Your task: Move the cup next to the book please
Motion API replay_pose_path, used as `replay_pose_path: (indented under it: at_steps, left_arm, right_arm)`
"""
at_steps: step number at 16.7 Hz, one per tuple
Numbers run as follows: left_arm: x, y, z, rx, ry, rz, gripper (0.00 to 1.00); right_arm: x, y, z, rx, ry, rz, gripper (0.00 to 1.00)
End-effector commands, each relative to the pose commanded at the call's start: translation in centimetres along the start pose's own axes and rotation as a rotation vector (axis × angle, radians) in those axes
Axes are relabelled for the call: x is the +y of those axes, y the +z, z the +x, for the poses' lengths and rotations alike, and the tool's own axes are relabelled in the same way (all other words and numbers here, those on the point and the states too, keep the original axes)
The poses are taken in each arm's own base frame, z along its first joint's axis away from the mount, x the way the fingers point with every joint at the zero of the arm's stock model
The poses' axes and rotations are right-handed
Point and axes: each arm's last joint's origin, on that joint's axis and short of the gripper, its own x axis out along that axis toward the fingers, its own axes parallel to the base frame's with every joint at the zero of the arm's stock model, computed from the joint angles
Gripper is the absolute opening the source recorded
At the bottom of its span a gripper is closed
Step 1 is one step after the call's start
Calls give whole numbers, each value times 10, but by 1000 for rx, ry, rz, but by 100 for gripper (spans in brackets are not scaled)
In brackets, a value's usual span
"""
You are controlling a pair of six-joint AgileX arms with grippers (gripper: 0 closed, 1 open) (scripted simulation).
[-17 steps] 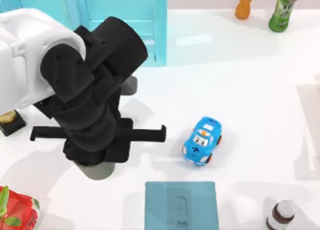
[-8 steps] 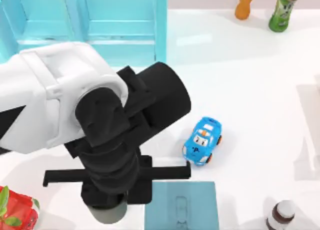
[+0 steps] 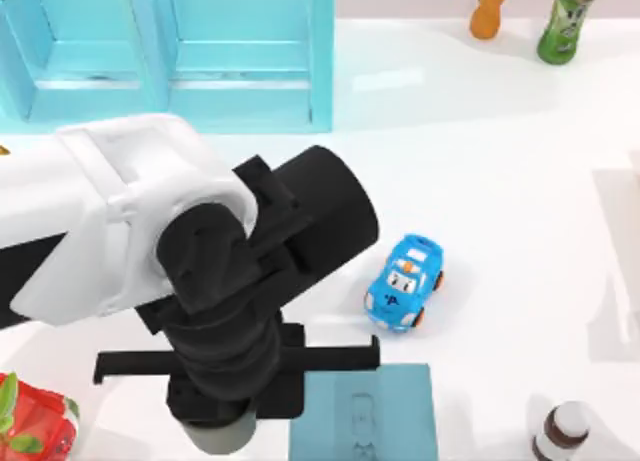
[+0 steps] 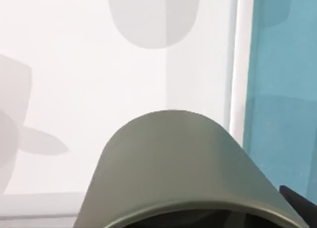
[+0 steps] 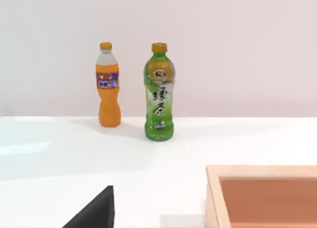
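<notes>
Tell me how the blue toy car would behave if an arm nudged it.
The toy car sits on small wheels, so it would probably roll rather than slide. It looks like moulded plastic, likely stiff and light. Low and wide, it seems unlikely to tip. The book lies just below it and might stop it.

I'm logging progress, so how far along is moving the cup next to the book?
Nearly there. The left arm has carried the grey-green cup to the book's left edge, near the table's front. Whether the left gripper grips it can't be seen, and whether the cup rests on the white table is unclear. Left: setting down, releasing, withdrawing.
</notes>
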Motion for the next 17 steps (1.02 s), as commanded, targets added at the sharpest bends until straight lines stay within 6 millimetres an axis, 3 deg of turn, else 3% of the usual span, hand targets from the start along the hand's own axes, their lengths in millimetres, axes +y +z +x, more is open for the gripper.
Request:
replay_pose_path:
  at_steps: [5, 10, 17]
  left_arm:
    - [7, -2, 43, 3, 2, -1, 0]
    - [8, -3, 47, 4, 5, 0, 0]
    - [8, -3, 47, 4, 5, 0, 53]
  right_arm:
    - [0, 0, 0, 0, 0, 0, 100]
    - [0, 0, 0, 0, 0, 0, 100]
    - [0, 0, 0, 0, 0, 0, 100]
